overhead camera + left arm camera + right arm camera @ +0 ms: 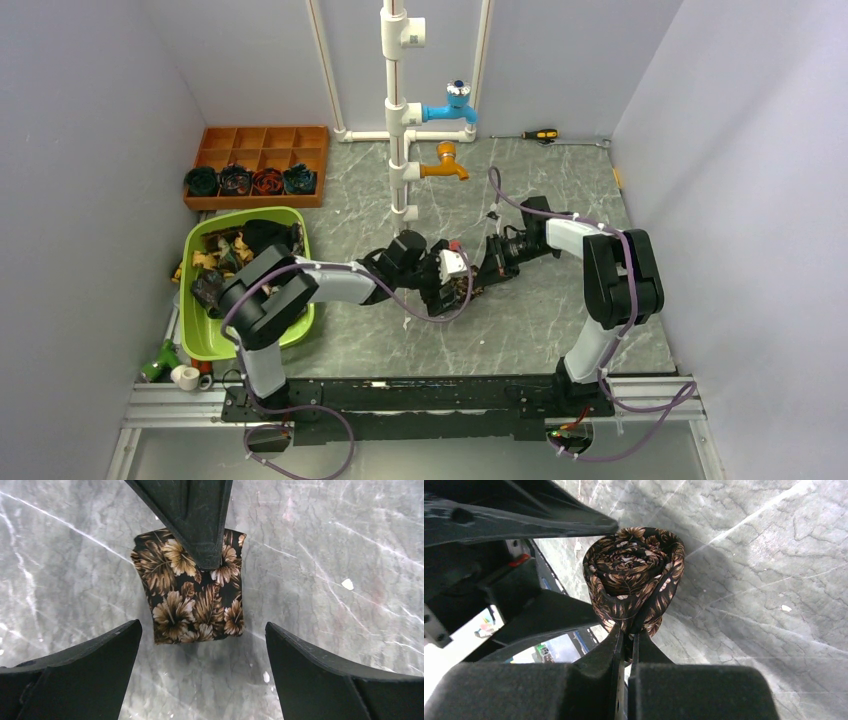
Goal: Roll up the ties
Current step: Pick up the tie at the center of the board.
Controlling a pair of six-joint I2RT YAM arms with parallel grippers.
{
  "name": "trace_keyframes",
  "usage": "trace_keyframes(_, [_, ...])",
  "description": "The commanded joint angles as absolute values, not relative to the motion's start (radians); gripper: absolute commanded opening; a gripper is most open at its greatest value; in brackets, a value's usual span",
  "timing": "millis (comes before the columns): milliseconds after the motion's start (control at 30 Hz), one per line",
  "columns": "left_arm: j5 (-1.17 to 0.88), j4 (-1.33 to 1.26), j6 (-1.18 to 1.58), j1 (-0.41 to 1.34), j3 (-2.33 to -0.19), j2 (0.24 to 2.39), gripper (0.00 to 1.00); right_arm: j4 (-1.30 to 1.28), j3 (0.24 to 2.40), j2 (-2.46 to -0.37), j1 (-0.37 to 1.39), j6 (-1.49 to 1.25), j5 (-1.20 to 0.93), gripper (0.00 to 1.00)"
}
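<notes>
A tie with a brown and tan leaf pattern on black is rolled into a coil [634,575] on the marbled grey table. My right gripper [626,632] is shut on the coil's near wall, both fingers outside the roll, pinching the fabric. In the left wrist view the coil [192,597] shows side-on, with a right finger [195,520] coming down onto it. My left gripper [202,640] is open, just short of the coil and not touching it. In the top view both grippers meet at the table's middle, left [448,282] and right [490,262].
An orange compartment tray [262,138] at the back left holds several rolled ties [235,180]. A green bin [215,340] at the left holds loose ties [225,250]. A white pipe stand [397,110] with a blue and an orange tap stands behind. A screwdriver [540,134] lies at the back.
</notes>
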State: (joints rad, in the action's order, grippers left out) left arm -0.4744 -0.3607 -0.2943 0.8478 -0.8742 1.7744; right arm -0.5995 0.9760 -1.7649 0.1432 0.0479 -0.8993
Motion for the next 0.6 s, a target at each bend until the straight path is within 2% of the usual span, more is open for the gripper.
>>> trace_keyframes(0, [-0.426,-0.450,-0.304,0.866,-0.927,1.848,0.99,-0.578,0.968,-1.716,0.147,0.037,-0.944,0.00])
trace_keyframes(200, [-0.328,-0.502,-0.279,0.870,-0.959,1.941,0.99,-0.567,0.951,-1.712,0.149,0.023,-0.951,0.00])
trace_keyframes(400, [-0.422,-0.536,-0.292,0.893,-0.966,1.975,0.98,-0.547,0.937,-1.712,0.154,0.005,-0.963,0.00])
trace_keyframes(500, [-0.473,-0.517,-0.277,0.895,-0.976,1.986,0.78,-0.550,0.942,-1.706,0.155,0.004,-0.973,0.00])
trace_keyframes(567, [-0.483,-0.490,-0.275,0.895,-0.981,1.981,0.61,-0.557,0.943,-1.699,0.155,0.005,-0.980,0.00])
